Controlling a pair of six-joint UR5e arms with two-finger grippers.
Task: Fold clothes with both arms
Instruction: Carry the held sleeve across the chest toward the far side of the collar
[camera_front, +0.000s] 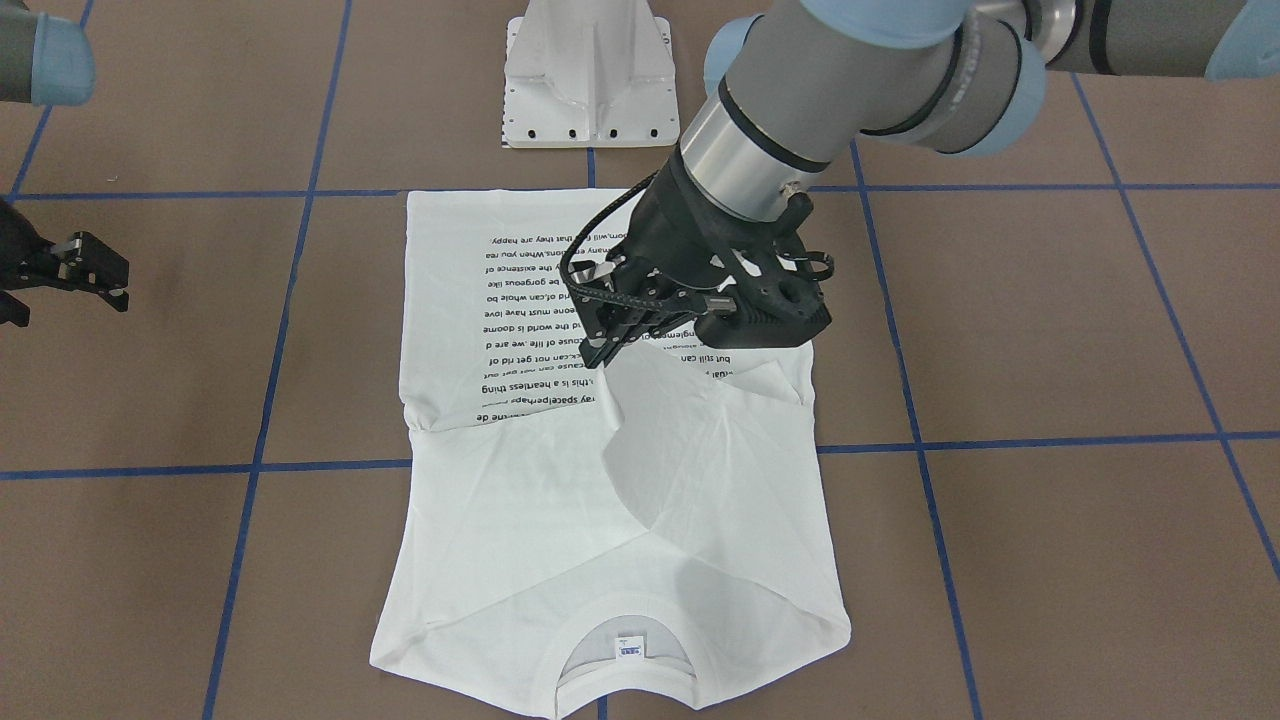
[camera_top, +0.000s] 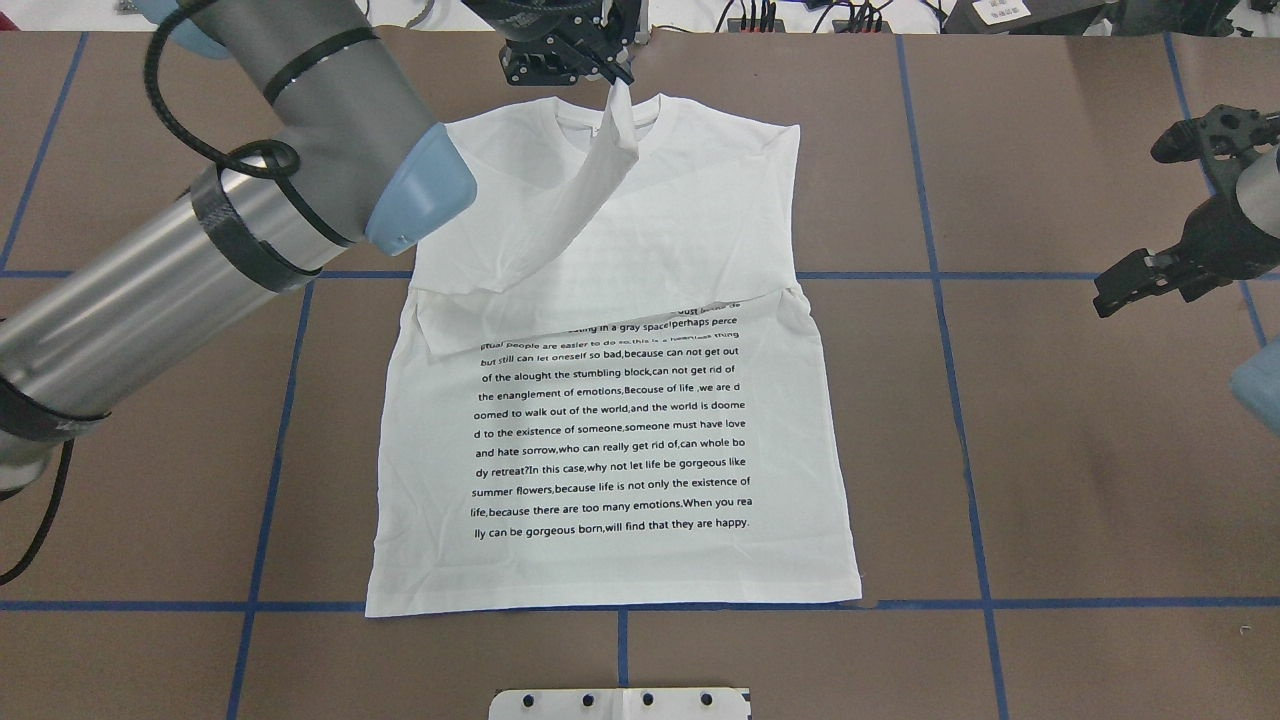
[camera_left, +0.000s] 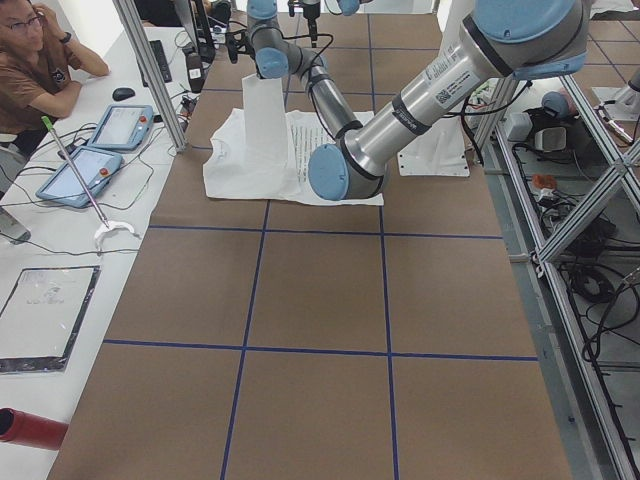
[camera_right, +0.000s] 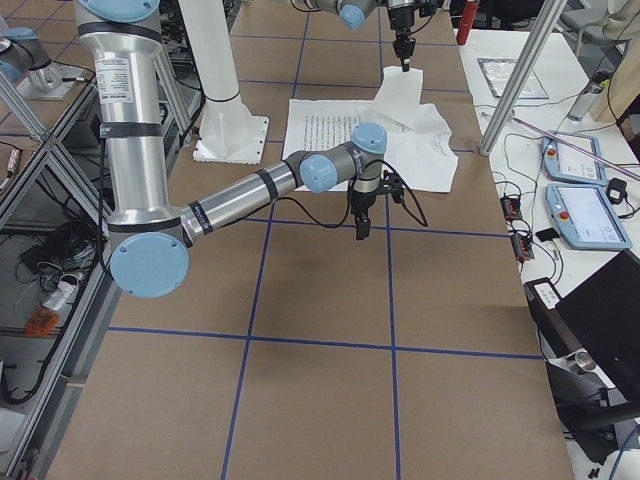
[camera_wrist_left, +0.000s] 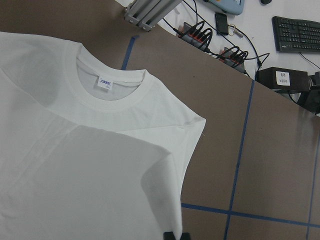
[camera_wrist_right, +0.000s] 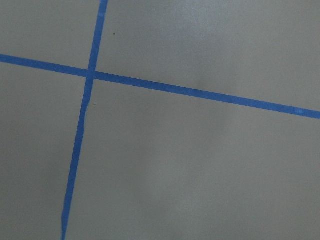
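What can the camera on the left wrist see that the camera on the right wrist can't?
Only the left wrist camera sees the white shirt, its round collar with a little neck label, and, past the table's edge, a keyboard and plugged-in cables. The right wrist camera sees nothing extra: only bare brown table. Both see that table and blue tape lines crossing on it.

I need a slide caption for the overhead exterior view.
Left gripper holds up a sleeve of the white black-lettered cotton shirt; right gripper hangs open aside.
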